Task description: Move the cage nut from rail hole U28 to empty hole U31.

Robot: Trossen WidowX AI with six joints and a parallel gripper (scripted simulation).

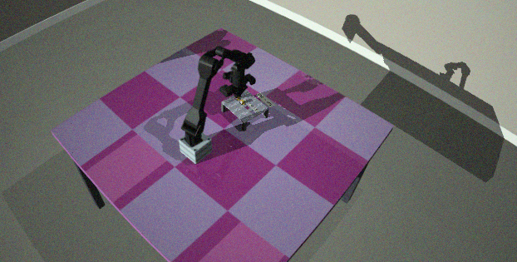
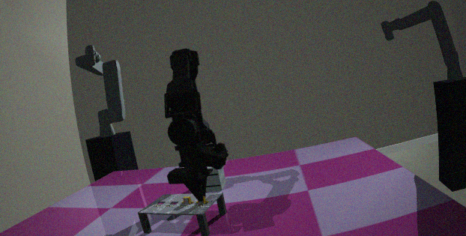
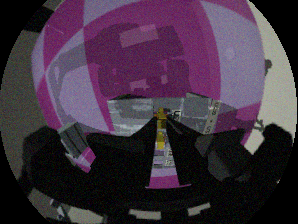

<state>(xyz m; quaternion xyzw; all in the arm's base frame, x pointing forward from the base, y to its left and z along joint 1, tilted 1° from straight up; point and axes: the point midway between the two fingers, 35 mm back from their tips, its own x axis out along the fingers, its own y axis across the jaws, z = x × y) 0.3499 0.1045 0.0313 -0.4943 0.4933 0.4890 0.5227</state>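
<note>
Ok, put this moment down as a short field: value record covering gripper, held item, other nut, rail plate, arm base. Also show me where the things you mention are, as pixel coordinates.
gripper (image 1: 239, 96) (image 2: 201, 199) (image 3: 161, 119): shut on a nut, fingertips down at the plate
held item: yellow cage nut (image 2: 204, 200)
other nut: yellow cage nut (image 2: 186, 200), seated in the plate, beside the gripper
rail plate (image 1: 253, 113) (image 2: 150, 210) (image 3: 131, 116): gray, on short legs
arm base: pale block (image 1: 195, 154)
hole labels: too blurred to read

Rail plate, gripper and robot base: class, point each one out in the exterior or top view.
Rail plate (image 1: 254, 110) (image 2: 157, 210): top and exterior views, bare upper surface.
Gripper (image 1: 238, 96) (image 2: 201, 199): top and exterior views, between its fingertips.
Robot base (image 1: 195, 154): top view, pale side.
</note>
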